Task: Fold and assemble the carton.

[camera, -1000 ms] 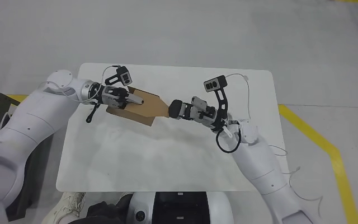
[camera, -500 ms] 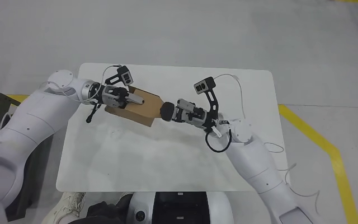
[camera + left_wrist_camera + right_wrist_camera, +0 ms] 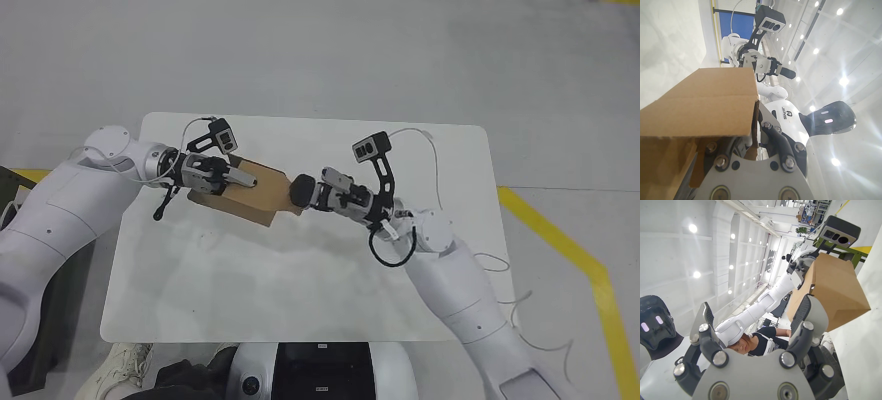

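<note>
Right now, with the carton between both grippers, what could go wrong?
1. The left gripper clamps only one wall of the carton; a push from the open right gripper might twist or tear it.
2. Only one right finger meets the carton's end, so it may slip off.

A white table (image 3: 300, 290) stands on grey floor (image 3: 300, 50) with yellow lines (image 3: 550, 230).

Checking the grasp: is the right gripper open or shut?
Open: the right gripper has its fingers spread wide, one by the carton.

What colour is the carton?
The carton is plain brown cardboard; best seen in the left wrist view.
</note>
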Tool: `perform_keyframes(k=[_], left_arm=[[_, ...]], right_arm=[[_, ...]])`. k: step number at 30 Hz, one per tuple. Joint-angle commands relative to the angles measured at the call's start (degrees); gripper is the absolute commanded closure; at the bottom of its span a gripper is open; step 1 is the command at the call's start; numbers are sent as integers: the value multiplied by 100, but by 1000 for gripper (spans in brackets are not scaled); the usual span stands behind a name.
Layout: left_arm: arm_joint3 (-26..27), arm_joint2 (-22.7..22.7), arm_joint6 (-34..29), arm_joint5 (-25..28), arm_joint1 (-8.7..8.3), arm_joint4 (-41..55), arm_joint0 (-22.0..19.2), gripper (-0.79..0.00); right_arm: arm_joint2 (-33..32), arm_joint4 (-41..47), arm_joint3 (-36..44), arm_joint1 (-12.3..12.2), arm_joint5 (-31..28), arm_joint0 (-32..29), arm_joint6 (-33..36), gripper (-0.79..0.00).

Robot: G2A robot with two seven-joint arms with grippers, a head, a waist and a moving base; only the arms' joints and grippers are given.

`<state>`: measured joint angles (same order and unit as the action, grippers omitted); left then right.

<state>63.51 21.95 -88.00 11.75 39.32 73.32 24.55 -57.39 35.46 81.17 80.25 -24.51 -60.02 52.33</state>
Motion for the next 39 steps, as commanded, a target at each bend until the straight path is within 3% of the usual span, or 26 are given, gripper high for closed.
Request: perform_keyframes(k=[1, 21, 31, 39], left_arm=[[8, -3, 0, 15, -3, -1, -5, 0], [83, -22, 0, 71, -37, 60, -13, 0], [105, -60, 0, 88, -64, 3, -2, 0], [177, -98, 0, 95, -78, -32, -30, 0]], right_arm=[[-18, -85, 29, -6, 41, -10, -68, -785], [342, 26, -224, 101, 359, 201, -14, -785], [-90, 142, -280, 52, 156, 232, -96, -785], [-40, 77, -376, 71, 304, 306, -137, -785]])
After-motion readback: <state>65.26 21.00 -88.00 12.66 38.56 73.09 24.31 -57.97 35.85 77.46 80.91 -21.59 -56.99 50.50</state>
